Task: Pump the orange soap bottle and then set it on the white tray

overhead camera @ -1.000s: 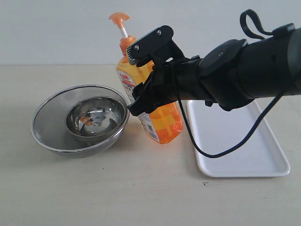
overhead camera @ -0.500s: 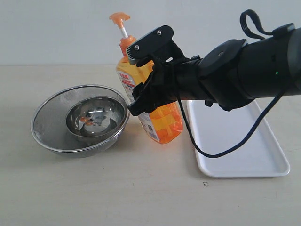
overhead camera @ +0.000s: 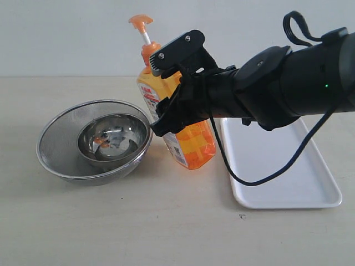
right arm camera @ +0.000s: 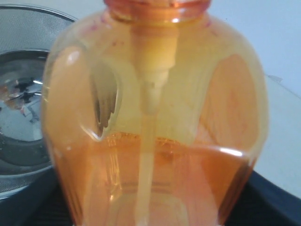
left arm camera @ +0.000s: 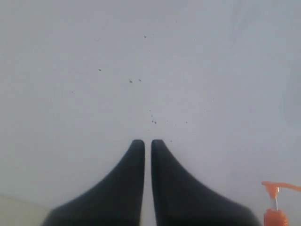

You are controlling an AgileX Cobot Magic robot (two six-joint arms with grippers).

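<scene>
The right hand [overhead camera: 166, 91] clamps the tall translucent orange soap bottle [overhead camera: 194, 147], likely bracing it for pumping; the left hand [left arm camera: 147, 143] is pinched shut, empty

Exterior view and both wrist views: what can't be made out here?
- Orange soap bottle label: exterior view, mostly covered by the right gripper; text too small.
- Pump head: right wrist view, cut off by the top edge.
- White tray corner nearest the bottle: exterior view, behind the arm.
- Steel bowl: orange specks inside, reflection or residue, too small to tell.
- Left gripper: outside the exterior view.

Soft even light, blurred close-ups
</scene>
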